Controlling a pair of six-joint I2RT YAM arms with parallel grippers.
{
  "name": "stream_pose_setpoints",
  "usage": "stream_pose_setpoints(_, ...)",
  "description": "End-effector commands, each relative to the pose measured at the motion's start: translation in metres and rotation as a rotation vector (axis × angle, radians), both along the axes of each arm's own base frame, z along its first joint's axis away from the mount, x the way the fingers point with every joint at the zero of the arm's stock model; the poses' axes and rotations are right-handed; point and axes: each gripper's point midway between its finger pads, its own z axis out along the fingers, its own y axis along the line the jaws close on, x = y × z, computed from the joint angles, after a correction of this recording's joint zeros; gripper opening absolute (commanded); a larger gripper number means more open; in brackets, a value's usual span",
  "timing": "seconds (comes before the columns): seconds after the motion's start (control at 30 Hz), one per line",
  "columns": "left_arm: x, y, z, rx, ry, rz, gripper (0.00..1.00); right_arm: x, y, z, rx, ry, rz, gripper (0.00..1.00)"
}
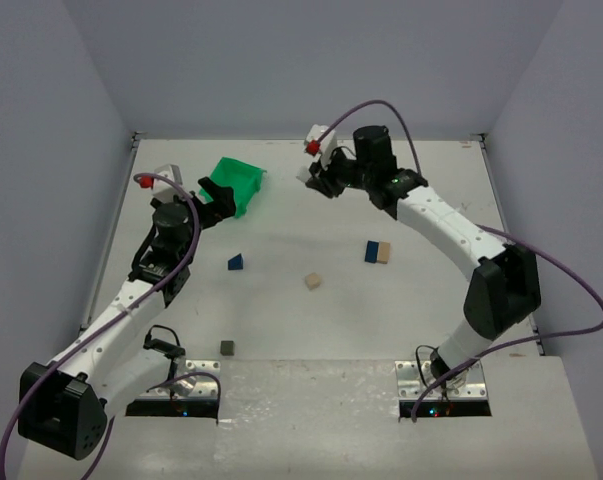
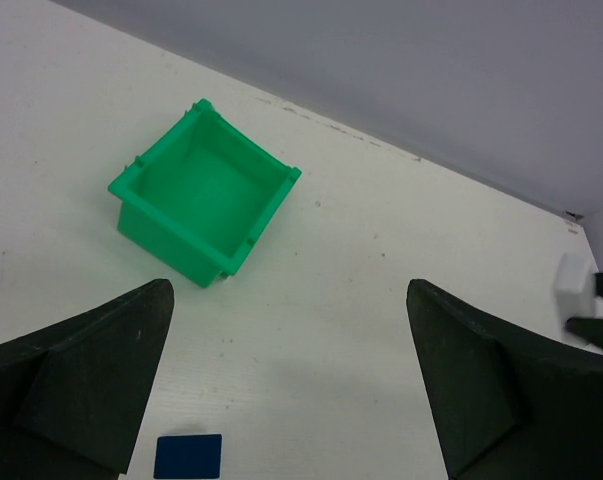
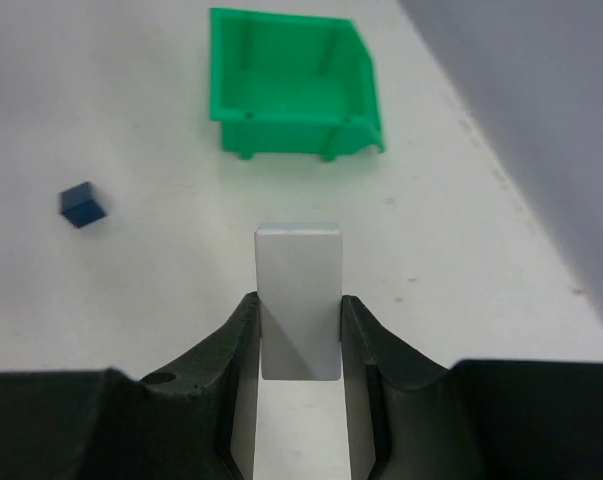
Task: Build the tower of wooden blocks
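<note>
Starting on the left with the left gripper: spread wide, nothing between the fingers, poised just beside the near-left side of the green bin. On to the bin itself, sitting open side up on the white table. Just nearward of the bin, toward the arm bases and apart from it, a blue wedge lying alone. Farther from the bin along much the same line, close to the table's near edge, a dark cube. Sliding right now: a tan cube, right of the bin and nearer the bases, well apart from it, on its own. Then up at the bin's level and to its right, the right gripper, pinching a white slab, fingers pressed against the two long sides, slab poking out past the tips. From the right wrist view, the bin straight beyond the slab, the wedge off to one side. The slab is clear of the table. Finally, farthest right of the bin and nearer the bases than it, the wood block tower: from above just a blue block and a tan block touching side by side, blue toward the bin, tan away from it. Cannot tell from overhead whether anything sits beneath them.
</note>
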Motion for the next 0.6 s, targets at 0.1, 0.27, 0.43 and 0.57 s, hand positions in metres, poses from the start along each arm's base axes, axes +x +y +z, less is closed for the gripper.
stream_pose_setpoints(0.1,0.019,-0.013,0.007,0.02,-0.053,-0.039,1.0,0.0,-0.09,-0.026,-0.181,-0.005,0.148,0.09)
stream_pose_setpoints(0.27,0.033,-0.022,-0.005,0.035,-0.036,-0.074,1.0,-0.019,-0.14,-0.083,-0.301,0.086,0.118,0.08)
stream_pose_setpoints(0.43,0.035,-0.025,0.0,0.037,-0.058,-0.089,1.0,-0.031,-0.17,-0.115,-0.317,0.208,0.075,0.08)
stream_pose_setpoints(0.57,0.034,-0.029,0.007,0.039,-0.086,-0.113,1.0,-0.045,-0.175,-0.143,-0.352,0.269,0.122,0.1)
